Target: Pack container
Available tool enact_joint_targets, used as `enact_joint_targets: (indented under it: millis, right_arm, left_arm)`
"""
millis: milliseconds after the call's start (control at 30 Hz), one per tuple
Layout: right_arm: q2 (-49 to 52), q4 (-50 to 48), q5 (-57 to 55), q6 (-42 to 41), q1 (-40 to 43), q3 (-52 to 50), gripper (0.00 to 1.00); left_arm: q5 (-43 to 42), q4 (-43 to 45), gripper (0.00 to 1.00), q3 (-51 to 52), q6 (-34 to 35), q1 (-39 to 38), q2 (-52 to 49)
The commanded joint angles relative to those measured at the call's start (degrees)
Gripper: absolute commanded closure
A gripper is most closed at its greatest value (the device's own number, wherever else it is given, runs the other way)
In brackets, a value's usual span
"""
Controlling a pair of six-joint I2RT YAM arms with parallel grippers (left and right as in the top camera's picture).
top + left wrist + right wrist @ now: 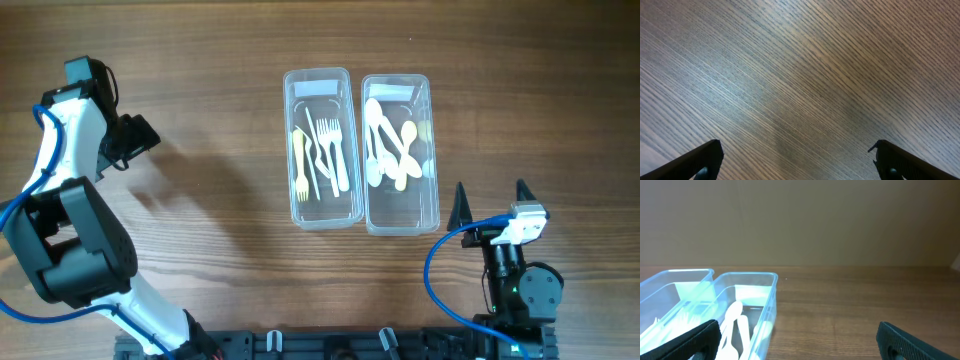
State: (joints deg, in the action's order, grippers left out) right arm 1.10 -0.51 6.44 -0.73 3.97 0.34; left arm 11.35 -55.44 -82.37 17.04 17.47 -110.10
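Two clear plastic containers stand side by side mid-table. The left container (321, 148) holds several pale forks (328, 150). The right container (400, 155) holds several pale spoons (388, 148). Both show in the right wrist view, the left container (670, 287) and the right container (767, 305) with spoons (735, 322). My left gripper (140, 135) is open and empty far left over bare wood (797, 155). My right gripper (491, 205) is open and empty, just right of the spoon container (797, 340).
The wooden table (200, 230) extends around the containers. A blue cable (445, 265) loops by the right arm's base. A black rail (330, 345) runs along the front edge.
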Motion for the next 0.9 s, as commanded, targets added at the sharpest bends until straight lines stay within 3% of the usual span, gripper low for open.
enact_joint_targets:
  millis: [0, 100, 567, 867]
  right_arm:
    - [-0.90, -0.15, 1.09, 0.74, 0.28, -0.04, 0.00]
    - [-0.90, -0.15, 1.09, 0.72, 0.28, -0.04, 0.00]
    - [-0.90, -0.13, 1.09, 0.72, 0.28, -0.04, 0.00]
    - [-0.90, -0.15, 1.09, 0.72, 0.28, -0.04, 0.00]
  left_arm:
    - [0.72, -0.02, 0.00, 0.31, 0.11, -0.02, 2.93]
    - [0.72, -0.04, 0.00, 0.31, 0.11, -0.81, 7.82]
    - [0.66, 0.63, 0.00, 0.28, 0.13, -7.41, 54.18]
    - [-7.98, -8.46, 0.00, 0.28, 0.13, -7.43, 66.07]
